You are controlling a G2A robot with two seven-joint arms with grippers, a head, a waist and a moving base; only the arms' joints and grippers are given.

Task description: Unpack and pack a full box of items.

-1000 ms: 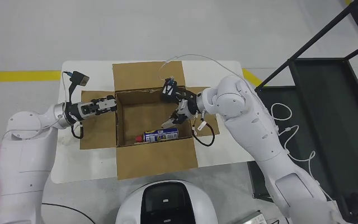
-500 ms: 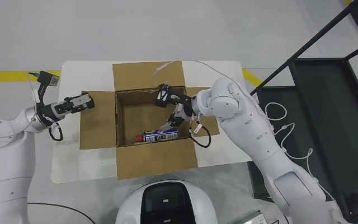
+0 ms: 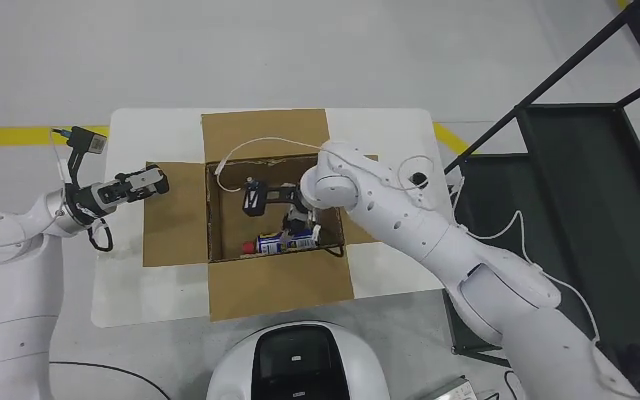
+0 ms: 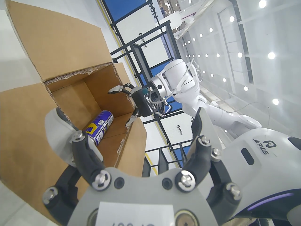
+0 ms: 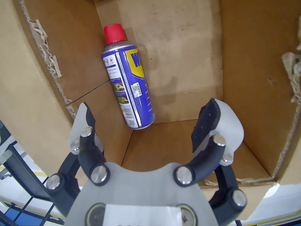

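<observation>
An open cardboard box (image 3: 275, 135) stands in the middle of the white table. A blue spray can (image 3: 283, 242) with a red cap lies on the box floor against the front wall. My right gripper (image 3: 300, 226) is inside the box just off the can's bottom end, open and empty. The right wrist view shows the can (image 5: 128, 85) lying ahead of the open right gripper (image 5: 147, 109). My left gripper (image 3: 155, 182) hovers open over the box's left flap. From the left wrist, the left gripper (image 4: 129, 128) frames the can (image 4: 100, 127) and the right gripper (image 4: 120, 108).
The box's four flaps lie folded outward over the table (image 3: 150, 130). A black metal rack (image 3: 560, 200) stands to the right of the table. A white cable (image 3: 260, 145) loops from the right arm over the box's back edge.
The right arm swung leftward and deeper into the box, bringing its gripper down by the can. The left gripper drew back from the box's left wall, then kept still.
</observation>
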